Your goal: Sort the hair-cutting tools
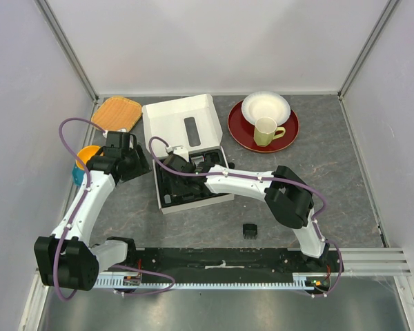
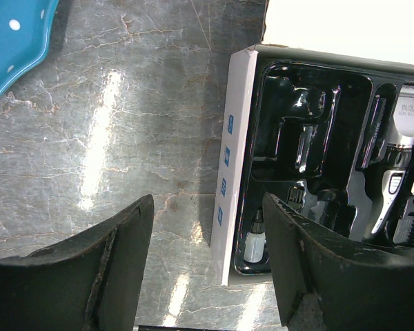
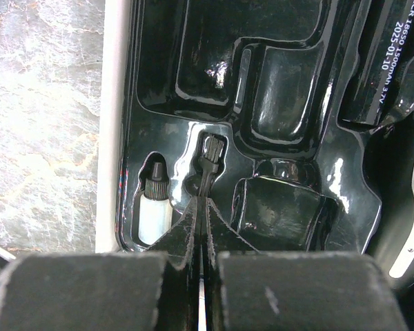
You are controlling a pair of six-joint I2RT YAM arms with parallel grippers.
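**While right gripper [image 3: 201, 207] pinches cleaning brush [image 3: 208, 162], left gripper [image 2: 205, 207] gapes**

Closed jaws clamp the brush handle, bristles at a slot of the black tray [image 3: 283, 89] beside a white bottle [image 3: 152, 207]. Left jaws stand apart beside the white box [image 2: 236, 172]; the clipper [image 2: 400, 158] lies in its tray.

- "ICR 18650 1500mAh 3.7V" and the date "2025-01-10" stand in white on a black part [image 3: 390, 48] lying in the moulded tray [image 3: 290, 83].
- The print on the hair clipper [image 2: 408, 121] is too small to read.
- The blue signs on the side of the white box [image 2: 231, 172] are also too small to read.
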